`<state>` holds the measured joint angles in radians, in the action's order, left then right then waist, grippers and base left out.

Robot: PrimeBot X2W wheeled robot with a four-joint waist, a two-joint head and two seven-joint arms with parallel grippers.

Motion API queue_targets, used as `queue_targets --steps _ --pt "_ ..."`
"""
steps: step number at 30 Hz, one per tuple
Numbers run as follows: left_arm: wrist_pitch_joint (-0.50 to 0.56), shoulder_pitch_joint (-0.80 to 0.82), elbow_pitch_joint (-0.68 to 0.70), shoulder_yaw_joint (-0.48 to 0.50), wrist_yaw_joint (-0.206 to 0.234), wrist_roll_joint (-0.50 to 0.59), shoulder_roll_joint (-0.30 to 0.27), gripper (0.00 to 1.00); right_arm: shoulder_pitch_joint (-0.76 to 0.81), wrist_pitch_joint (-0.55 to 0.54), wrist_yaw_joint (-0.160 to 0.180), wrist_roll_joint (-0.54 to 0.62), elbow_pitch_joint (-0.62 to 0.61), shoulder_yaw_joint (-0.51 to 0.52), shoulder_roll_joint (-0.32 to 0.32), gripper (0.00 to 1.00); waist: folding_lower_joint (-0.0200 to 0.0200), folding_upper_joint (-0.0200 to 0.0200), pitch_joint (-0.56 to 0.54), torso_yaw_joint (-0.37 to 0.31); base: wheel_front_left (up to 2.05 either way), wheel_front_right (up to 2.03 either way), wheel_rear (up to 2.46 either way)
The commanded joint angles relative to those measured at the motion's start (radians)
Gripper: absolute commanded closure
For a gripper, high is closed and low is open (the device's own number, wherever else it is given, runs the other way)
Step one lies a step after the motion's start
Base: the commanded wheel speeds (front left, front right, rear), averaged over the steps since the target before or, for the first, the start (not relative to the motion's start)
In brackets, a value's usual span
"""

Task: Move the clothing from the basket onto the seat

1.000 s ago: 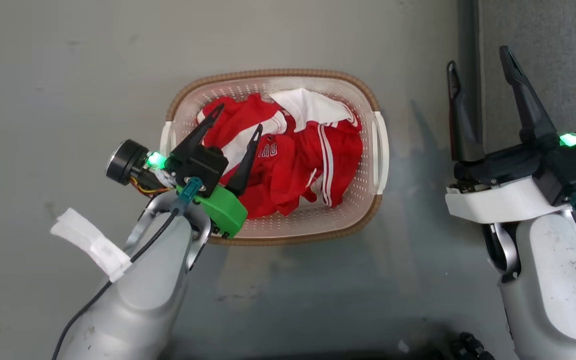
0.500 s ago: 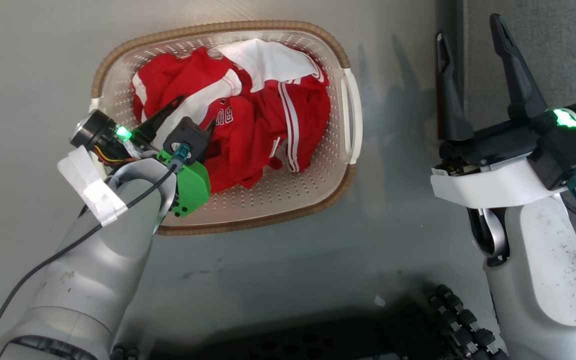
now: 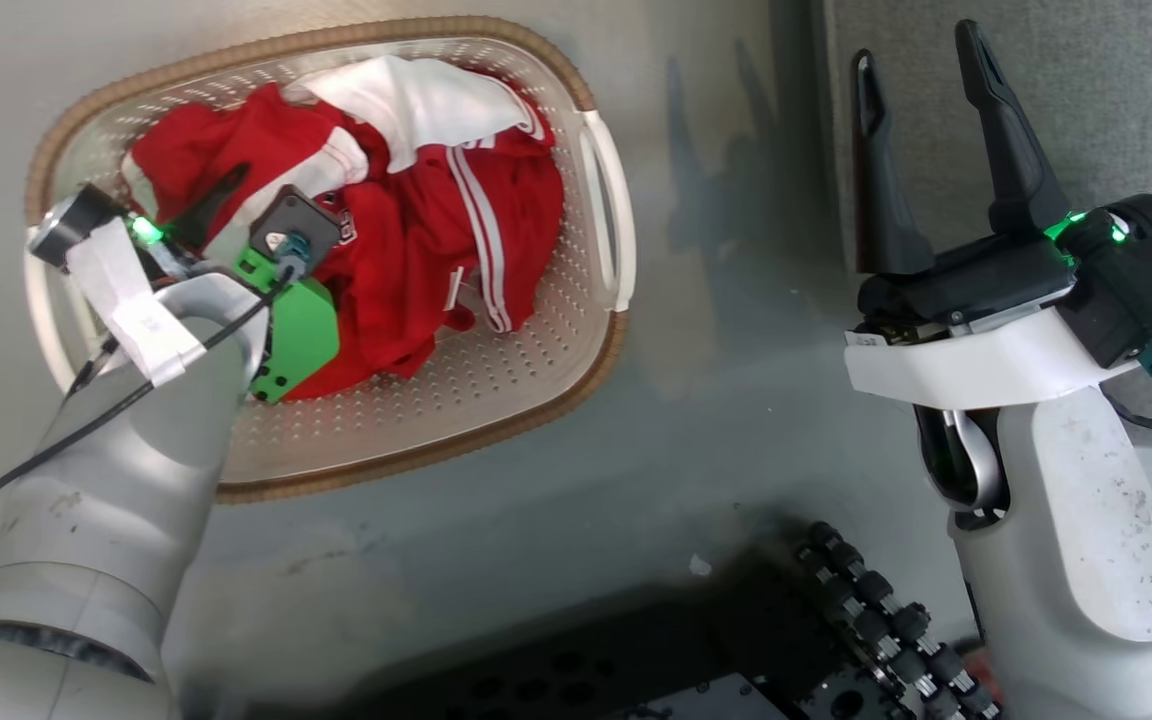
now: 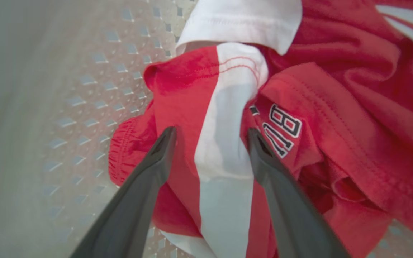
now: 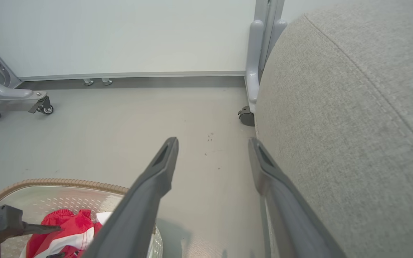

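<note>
Grey floor (image 3: 726, 400) all round here. In the right wrist view a white wall panel (image 5: 120, 36) runs across the top, a caster leg (image 5: 31, 98) sits at upper left, and a grey post (image 5: 255, 71) on a caster stands hard against the seat (image 5: 353, 125), the big grey cushion down the right side. The robot's black base (image 3: 736, 660) lies along the bottom of the head view. At upper right there, the right gripper (image 3: 916, 45) has its fingers wide apart, holding nothing, beside the seat's edge. Bare floor lies between seat and basket (image 3: 556, 390). The basket sits at upper left on the floor, with the clothing (image 3: 406, 270) heaped inside, red with white stripes and a white piece on top. The left gripper (image 4: 210, 132) is down in the basket, fingers spread open either side of a white stripe and not clamped on it, with lettering (image 4: 281, 130) just right of them.
</note>
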<state>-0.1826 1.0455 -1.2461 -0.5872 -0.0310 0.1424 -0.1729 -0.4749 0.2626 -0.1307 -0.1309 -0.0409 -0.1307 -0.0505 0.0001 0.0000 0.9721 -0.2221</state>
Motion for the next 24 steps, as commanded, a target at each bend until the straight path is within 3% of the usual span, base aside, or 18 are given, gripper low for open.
queue_targets --steps 1,6,7,8,9,17,24 --pt "0.011 0.019 -0.009 -0.002 0.005 -0.001 -0.017 0.0 -0.009 0.003 0.0 -0.013 0.002 -0.002 0.0 0.0 -0.0001 0.0 0.016 -0.027 0.0 0.0 0.0" --pt "0.044 0.025 -0.024 -0.012 -0.002 -0.004 -0.04 0.0 0.0 0.003 0.0 -0.037 0.004 -0.007 0.0 0.0 -0.0001 0.0 0.02 -0.051 0.0 0.0 0.0" --pt "0.047 0.026 -0.025 -0.012 -0.001 -0.007 -0.043 0.16 0.002 0.003 0.0 -0.039 0.005 -0.007 0.0 0.0 -0.0001 0.0 0.021 -0.053 0.0 0.0 0.0" --pt "0.049 0.027 -0.026 -0.014 -0.003 -0.008 -0.045 0.91 0.003 0.003 0.0 -0.044 0.005 -0.008 0.0 0.0 -0.0001 0.0 0.022 -0.056 0.0 0.0 0.0" --pt "0.052 0.027 -0.028 -0.016 -0.005 -0.008 -0.047 1.0 0.004 0.003 0.0 -0.046 0.005 -0.008 0.0 0.0 -0.0001 0.0 0.022 -0.057 0.0 0.0 0.0" --pt "0.021 0.018 -0.031 -0.006 -0.002 -0.047 -0.023 1.0 0.005 0.003 0.0 -0.041 0.015 -0.007 -0.001 0.0 -0.0001 0.0 -0.006 -0.031 0.0 0.0 0.0" --pt "-0.052 -0.055 -0.013 0.022 0.011 -0.106 0.036 1.0 0.02 0.003 0.0 -0.008 0.032 0.003 -0.001 0.0 -0.0001 0.0 -0.114 0.035 0.0 0.0 0.0"
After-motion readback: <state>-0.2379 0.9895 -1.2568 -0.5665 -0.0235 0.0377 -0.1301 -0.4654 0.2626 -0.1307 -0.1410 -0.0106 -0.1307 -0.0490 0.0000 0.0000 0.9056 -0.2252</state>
